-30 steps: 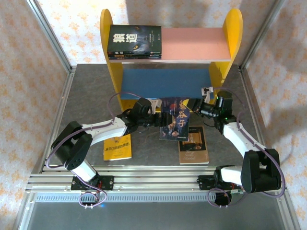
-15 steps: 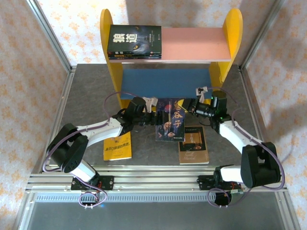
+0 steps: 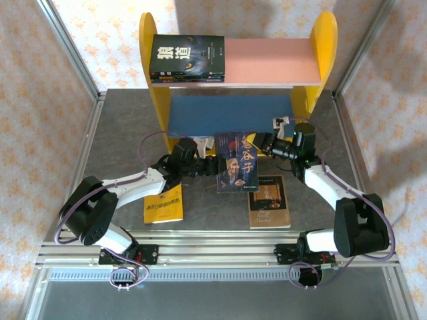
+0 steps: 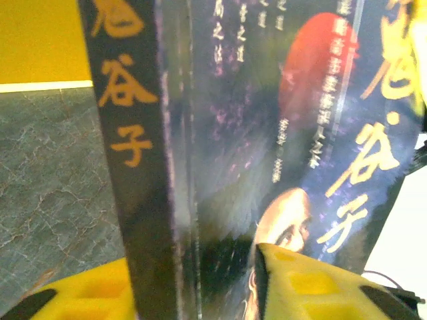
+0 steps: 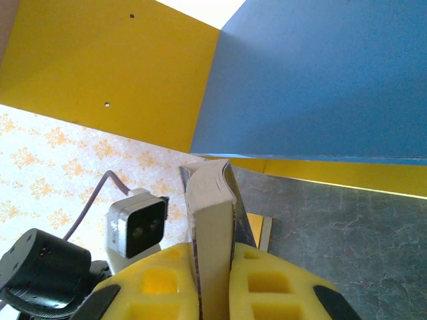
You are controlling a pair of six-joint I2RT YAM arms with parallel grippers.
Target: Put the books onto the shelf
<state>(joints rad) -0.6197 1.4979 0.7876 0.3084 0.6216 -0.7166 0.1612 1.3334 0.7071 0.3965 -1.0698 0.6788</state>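
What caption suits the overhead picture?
Left hand closes on a dark book held by the right hand before the shelf; a yellow book and a brown book lie on the table.

A grey marbled tabletop [image 3: 120, 133] is lying flat across the middle of the overhead view, catching soft light. Pale wallpaper [image 3: 33, 107] dotted with orange flowers is closing it in on the left, right and back. Slanted metal posts [image 3: 72, 53] are framing the back corners, and a ribbed aluminium rail [image 3: 220, 252] is running along the near edge.

A robot test cell, lab-like: aluminium frame rail [image 3: 220, 250] at 6 o'clock, flowered wall panels [image 3: 40, 100] at 9 and 3 o'clock.
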